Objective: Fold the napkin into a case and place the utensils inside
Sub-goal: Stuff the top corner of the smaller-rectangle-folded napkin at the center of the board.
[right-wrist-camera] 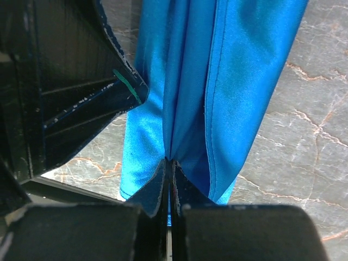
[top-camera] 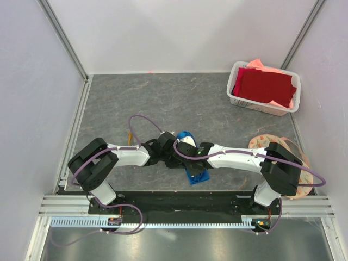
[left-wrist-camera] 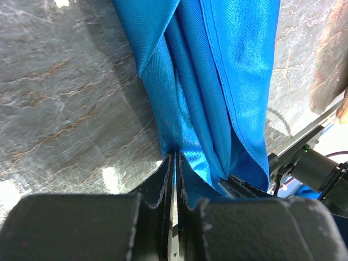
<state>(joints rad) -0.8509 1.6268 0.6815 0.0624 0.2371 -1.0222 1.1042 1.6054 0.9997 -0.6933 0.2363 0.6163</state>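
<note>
Grey marbled table (top-camera: pixel 163 98), white walls (top-camera: pixel 32 81). At lower centre of the top view, the left gripper (left-wrist-camera: pixel 174 160) and right gripper (right-wrist-camera: pixel 168 163) each pinch the blue napkin (left-wrist-camera: pixel 217 81), which hangs in limp, glossy folds: light, floppy, likely slippery. The stitched hems look the surest hold.

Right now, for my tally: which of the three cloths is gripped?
The bright blue napkin, pinched by left fingers and right fingers; dark red cloth and salmon-pink cloth lie in the basket.

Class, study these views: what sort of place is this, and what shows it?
Probably a robot test cell: plain white walls on aluminium framing enclose a grey marbled tabletop with two bolted-down robot arms.
</note>
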